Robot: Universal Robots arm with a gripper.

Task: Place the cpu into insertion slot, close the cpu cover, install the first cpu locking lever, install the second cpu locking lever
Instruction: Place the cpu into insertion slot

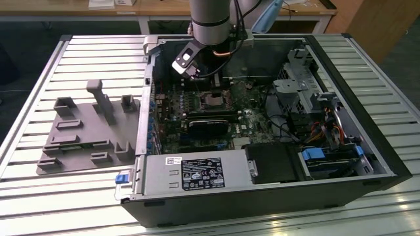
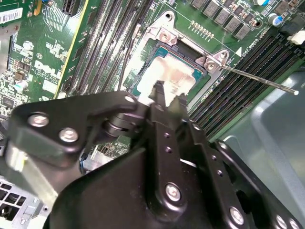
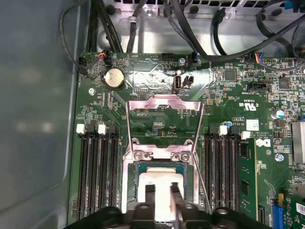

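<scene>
Placement step near done: cpu seated in insertion slot; claw just above, narrowly parted, empty; cpu cover raised, closing pending.

Even light fell from overhead in the exterior view. The slatted bench threw back pale streaks along its near edge, while the inside of the computer case lay in shade. In both wrist views glare washed the cpu almost white, and a bright patch bloomed on the green board beyond the raised, shiny cpu cover. The black pincer showed dark, with small glints on its screws.
</scene>
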